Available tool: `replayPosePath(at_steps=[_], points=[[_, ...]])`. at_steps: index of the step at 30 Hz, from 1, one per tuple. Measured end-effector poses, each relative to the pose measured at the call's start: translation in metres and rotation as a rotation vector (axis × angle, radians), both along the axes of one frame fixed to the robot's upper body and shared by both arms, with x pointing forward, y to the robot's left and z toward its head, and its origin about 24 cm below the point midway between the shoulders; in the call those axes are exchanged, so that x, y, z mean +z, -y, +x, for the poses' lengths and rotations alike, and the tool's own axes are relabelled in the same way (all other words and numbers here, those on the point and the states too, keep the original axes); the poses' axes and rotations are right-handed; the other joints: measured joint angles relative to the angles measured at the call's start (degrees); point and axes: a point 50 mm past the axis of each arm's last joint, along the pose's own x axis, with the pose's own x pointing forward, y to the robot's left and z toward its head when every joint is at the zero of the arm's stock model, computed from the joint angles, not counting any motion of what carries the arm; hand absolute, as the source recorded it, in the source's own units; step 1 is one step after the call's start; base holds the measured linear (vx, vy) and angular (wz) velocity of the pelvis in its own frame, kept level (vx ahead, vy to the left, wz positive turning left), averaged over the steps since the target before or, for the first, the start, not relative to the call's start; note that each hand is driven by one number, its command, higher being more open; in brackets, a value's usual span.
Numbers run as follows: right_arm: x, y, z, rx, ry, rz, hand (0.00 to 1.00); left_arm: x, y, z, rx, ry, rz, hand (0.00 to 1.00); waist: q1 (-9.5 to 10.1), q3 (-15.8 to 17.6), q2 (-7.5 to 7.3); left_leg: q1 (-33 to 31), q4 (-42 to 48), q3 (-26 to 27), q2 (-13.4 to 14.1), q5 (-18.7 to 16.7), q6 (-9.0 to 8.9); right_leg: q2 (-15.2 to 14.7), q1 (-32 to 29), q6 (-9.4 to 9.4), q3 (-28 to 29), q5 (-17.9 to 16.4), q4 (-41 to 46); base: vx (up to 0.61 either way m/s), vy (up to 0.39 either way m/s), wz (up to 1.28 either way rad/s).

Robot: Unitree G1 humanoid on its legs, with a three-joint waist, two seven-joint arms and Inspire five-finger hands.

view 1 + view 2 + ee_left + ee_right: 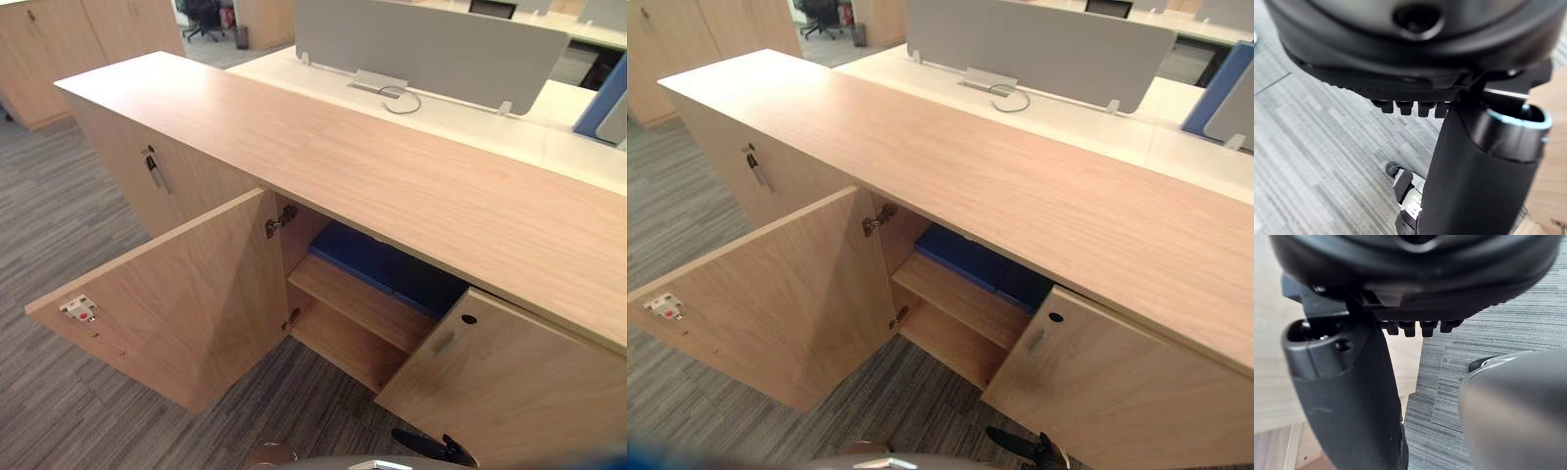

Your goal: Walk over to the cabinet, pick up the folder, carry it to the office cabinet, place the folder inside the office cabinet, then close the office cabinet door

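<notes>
Currently you face the office cabinet (pixel 392 166) from above. Its left door (pixel 186 304) is swung wide open over the carpet floor (pixel 59 225). The right door (pixel 509 382) stands partly ajar.

Task item: the blue folder (pixel 392 269) lies flat on the inner shelf (pixel 358 304), toward the back, just under the cabinet top. Neither hand touches it.

Left hand (pixel 1415 78): hanging over the carpet, fingers (pixel 1403 106) relaxed with only their ends showing in a row, thumb straight, nothing held.

Right hand (pixel 1415 298): beside a wooden cabinet panel, fingers (pixel 1427 327) likewise released, thumb straight, nothing held.

Other notes: a small white-and-red latch (pixel 78 309) sits on the open door's outer edge. A white bench (pixel 470 117) with a grey divider screen (pixel 421 39) stands behind the cabinet.
</notes>
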Motion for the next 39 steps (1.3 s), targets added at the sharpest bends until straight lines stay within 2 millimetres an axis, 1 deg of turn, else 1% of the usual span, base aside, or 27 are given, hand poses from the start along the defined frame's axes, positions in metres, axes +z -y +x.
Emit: replayPosePath(at_steps=[2,4,5,6,7,8,9,10,11,12,13,15,16,17,18,20,22,25,27,28,30,32,33,35,37,38,39], points=[[0.000,-0.006,0.002,-0.002,0.007,0.012,1.00,0.000,-0.001,-0.001,0.023,0.004,-0.002,1.00,-0.01,0.04,-0.24,0.07,-0.32,-0.90,0.32,0.64,-0.88,0.51,1.66,-0.11,-2.32,0.07,-0.83,0.10,-0.124,0.73],[0.000,-0.010,0.007,0.002,0.024,0.020,1.00,0.000,-0.001,-0.001,0.051,0.008,-0.004,1.00,-0.03,0.20,-0.25,-0.56,0.31,2.25,1.11,2.02,-1.74,0.93,2.95,-0.60,-4.03,0.37,-0.71,0.05,-0.097,0.67],[0.001,-0.011,0.012,0.004,0.036,0.020,1.00,0.000,-0.001,-0.001,0.069,0.011,-0.002,1.00,-0.02,0.23,-0.27,-0.92,-1.01,5.32,1.95,3.95,-1.85,1.43,3.02,-1.99,-4.45,1.25,-0.74,-0.02,-0.084,0.48],[0.002,-0.016,0.018,0.003,0.053,0.032,1.00,0.001,-0.003,-0.002,0.078,0.009,0.009,1.00,-0.08,0.43,-0.57,-0.04,-3.08,8.40,3.38,4.61,-1.67,1.63,2.79,-4.10,-4.60,2.78,-1.50,-0.02,-0.065,0.38],[0.003,-0.017,0.022,-0.001,0.066,0.033,1.00,0.001,-0.004,-0.002,0.104,0.016,0.010,1.00,-0.07,1.12,-0.19,-1.17,0.88,11.46,4.45,2.58,-1.68,1.88,3.01,-4.26,-4.74,2.88,-1.65,0.01,-0.036,0.19],[0.005,-0.016,0.027,-0.003,0.088,0.024,1.00,-0.001,0.002,-0.003,0.180,0.031,-0.011,1.00,-0.03,1.90,0.62,-2.75,10.56,15.87,7.10,-1.14,-1.78,2.54,3.89,-4.41,-5.41,2.79,-2.41,0.03,-0.010,0.05],[0.005,-0.014,0.027,-0.004,0.091,0.018,1.00,-0.001,0.004,-0.004,0.206,0.034,-0.017,1.00,-0.03,2.19,0.98,-2.89,13.52,16.96,8.01,-1.82,-1.71,2.65,4.49,-4.38,-5.76,2.75,-2.83,0.02,0.026,0.12],[0.006,-0.008,0.026,-0.012,0.089,0.002,1.00,-0.002,0.007,-0.003,0.220,0.038,-0.027,1.00,-0.27,2.14,2.29,-2.76,14.44,18.40,8.89,-1.37,-1.37,2.84,5.05,-3.96,-6.73,2.48,-3.15,-0.04,0.070,0.38],[0.005,-0.002,0.021,-0.050,0.078,-0.004,1.00,-0.002,0.008,-0.004,0.214,0.036,-0.027,1.00,-0.50,2.12,2.60,-2.18,11.45,19.18,7.61,-1.39,-1.18,2.18,5.00,-3.43,-7.48,2.10,-3.65,-0.06,0.092,0.61],[0.004,-0.003,0.016,-0.076,0.064,0.005,1.00,-0.001,0.005,-0.005,0.197,0.032,-0.021,1.00,-1.04,1.94,1.93,-0.38,6.55,18.65,5.98,-1.38,-1.16,1.29,5.07,-3.09,-7.79,1.76,-4.83,-0.12,0.128,0.84],[0.000,-0.007,0.007,-0.141,0.033,0.036,1.00,0.000,0.000,-0.010,0.188,0.017,-0.012,1.00,-1.34,1.69,0.21,2.25,-2.65,16.97,2.69,1.22,1.45,-0.60,5.21,-2.16,-7.92,1.24,-7.08,-0.11,0.094,0.70],[-0.003,-0.007,-0.002,-0.210,0.012,0.057,1.00,0.001,-0.001,-0.014,0.189,0.008,-0.010,1.00,-1.44,1.39,-0.34,4.52,-9.66,15.73,0.83,5.80,1.86,-1.33,5.05,-2.76,-7.75,1.50,-7.68,-0.10,0.023,0.63],[-0.003,-0.002,-0.009,-0.247,0.000,0.050,1.00,0.001,-0.001,-0.018,0.182,-0.006,-0.009,1.00,-1.82,1.31,-0.36,7.35,-16.79,14.47,-0.49,9.52,2.03,-2.19,5.31,-2.88,-8.06,1.40,-8.21,-0.12,-0.028,0.58],[-0.003,0.001,-0.013,-0.279,0.000,0.047,1.00,0.000,0.004,-0.026,0.192,-0.025,-0.021,1.00,-1.81,1.22,0.21,11.05,-23.98,14.28,-0.91,13.10,2.06,-2.38,5.88,-2.81,-8.54,1.44,-8.60,-0.11,-0.021,0.42],[-0.003,0.003,-0.014,-0.293,0.003,0.044,1.00,0.000,0.008,-0.030,0.198,-0.035,-0.029,1.00,-1.98,1.21,0.65,12.27,-26.54,14.15,-0.77,14.71,2.10,-2.21,6.10,-2.78,-8.73,1.46,-8.77,-0.11,-0.002,0.19],[-0.002,0.007,-0.017,-0.317,0.013,0.034,1.00,0.000,0.012,-0.031,0.220,-0.034,-0.041,1.00,-2.14,1.15,1.40,12.56,-26.54,13.96,-0.68,15.04,2.24,-1.90,7.24,-2.67,-9.12,1.46,-9.71,-0.08,-0.006,0.11],[-0.002,0.008,-0.021,-0.327,0.011,0.031,1.00,0.000,0.010,-0.031,0.214,-0.035,-0.036,1.00,-2.19,0.77,1.19,12.59,-26.55,13.81,-0.65,15.03,2.23,-1.71,7.96,-2.52,-9.37,1.78,-10.82,0.00,-0.016,0.06],[-0.004,0.007,-0.034,-0.332,-0.017,0.026,1.00,0.003,0.003,-0.029,0.175,-0.014,-0.014,1.00,-2.08,0.51,0.32,12.62,-26.54,13.06,-1.22,14.53,2.17,-2.13,9.55,-1.60,-10.89,3.09,-12.75,0.06,-0.012,0.16],[-0.005,0.006,-0.044,-0.334,-0.041,0.025,1.00,0.008,-0.003,-0.027,0.162,0.020,0.010,1.00,-1.58,0.52,-0.65,13.13,-26.51,13.07,-1.64,14.18,2.44,-2.79,11.20,-0.49,-11.30,3.84,-13.66,0.11,0.008,0.05],[-0.005,0.005,-0.046,-0.336,-0.047,0.025,1.00,0.009,-0.004,-0.024,0.161,0.037,0.017,1.00,-1.40,0.39,-0.78,13.17,-26.51,13.07,-1.67,14.09,2.48,-2.81,11.36,-0.35,-11.35,3.93,-13.66,0.10,0.012,0.08],[-0.005,0.005,-0.050,-0.335,-0.058,0.025,1.00,0.016,-0.012,0.005,0.137,0.162,0.045,1.00,-0.78,0.36,-0.80,13.33,-26.49,13.07,-1.77,13.98,2.43,-3.11,11.75,0.26,-11.57,4.52,-13.50,0.06,0.034,0.13],[-0.004,0.005,-0.044,-0.286,-0.047,0.013,1.00,0.032,-0.023,0.054,0.103,0.357,0.098,1.00,-0.37,0.17,-0.24,14.43,-26.51,13.64,-1.29,13.69,2.00,-2.89,12.24,-0.19,-11.10,5.47,-12.67,0.01,0.062,-0.04],[-0.003,0.006,-0.042,-0.273,-0.040,0.010,1.00,0.036,-0.026,0.064,0.099,0.398,0.111,1.00,-0.40,-0.15,0.09,14.59,-26.51,13.95,-1.09,13.63,1.95,-2.72,12.21,-0.46,-10.92,5.84,-12.61,-0.01,0.037,-0.25],[-0.001,0.006,-0.032,-0.234,-0.001,0.002,1.00,0.052,-0.042,0.098,0.091,0.521,0.184,1.00,-1.16,-1.06,0.70,15.69,-26.53,15.31,-0.07,13.02,2.12,-1.84,12.19,-1.21,-10.26,6.95,-12.08,-0.03,0.011,-0.32],[0.000,0.006,-0.029,-0.219,0.009,0.000,1.00,0.060,-0.054,0.110,0.100,0.562,0.224,1.00,-1.65,-1.19,0.93,16.34,-26.54,16.07,0.40,12.45,1.86,-1.46,12.09,-1.58,-9.62,7.20,-11.63,-0.05,-0.011,-0.29],[0.001,0.006,-0.028,-0.214,0.013,-0.002,1.00,0.067,-0.066,0.117,0.131,0.582,0.272,1.00,-2.11,-1.26,1.03,16.70,-26.54,16.53,0.60,12.00,2.05,-1.18,11.99,-1.61,-9.22,7.21,-11.40,-0.05,-0.021,-0.27],[0.001,0.007,-0.029,-0.215,0.011,-0.003,1.00,0.069,-0.071,0.118,0.147,0.588,0.290,1.00,-2.20,-1.29,1.09,16.76,-26.54,16.86,0.67,11.87,2.17,-1.14,11.93,-1.61,-9.16,7.20,-11.39,-0.04,-0.031,-0.25]])
